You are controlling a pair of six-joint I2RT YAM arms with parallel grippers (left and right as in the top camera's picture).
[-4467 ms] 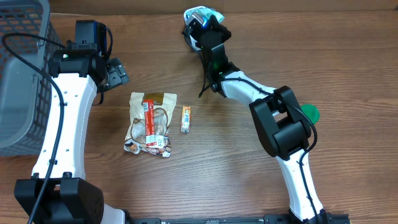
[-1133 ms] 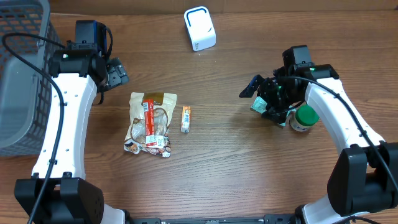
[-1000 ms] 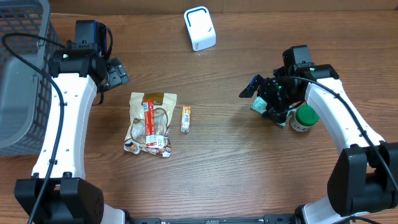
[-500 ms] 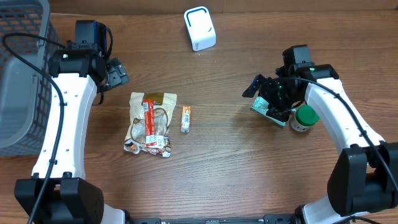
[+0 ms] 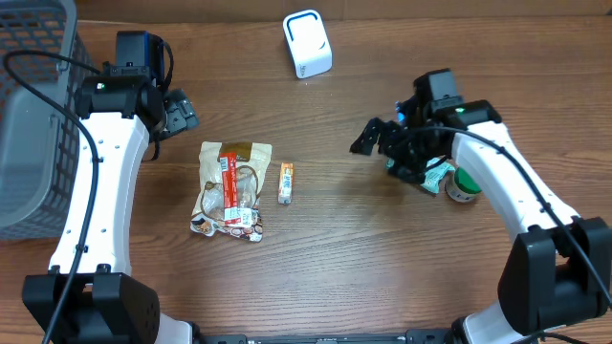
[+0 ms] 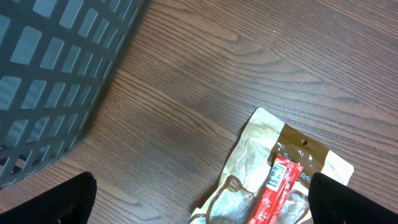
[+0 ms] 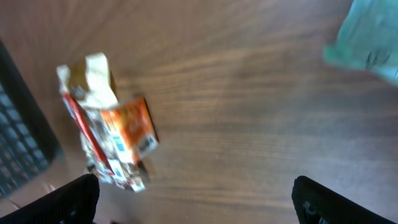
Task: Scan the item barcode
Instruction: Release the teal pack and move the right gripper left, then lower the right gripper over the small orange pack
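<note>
The white barcode scanner [image 5: 307, 43] stands at the far middle of the table. A tan snack pouch [image 5: 232, 191] with a red stick pack [image 5: 228, 182] on it lies left of centre, and a small orange bar [image 5: 286, 182] lies beside it. My left gripper [image 5: 177, 113] hovers open up and left of the pouch [image 6: 273, 180], nothing between its fingers [image 6: 50, 202]. My right gripper [image 5: 375, 136] is open and empty in mid-table, to the right of the bar. Its blurred wrist view shows the pouch [image 7: 99, 134] and the bar [image 7: 134, 127] ahead.
A grey mesh basket [image 5: 33, 115] fills the left edge of the table and shows too in the left wrist view as the basket [image 6: 56, 74]. A teal packet [image 5: 435, 174] and a green-lidded jar [image 5: 465, 184] sit under my right forearm.
My right arm has come down to the teal packet and jar. Earlier it was up at the scanner. The left arm has not moved.
</note>
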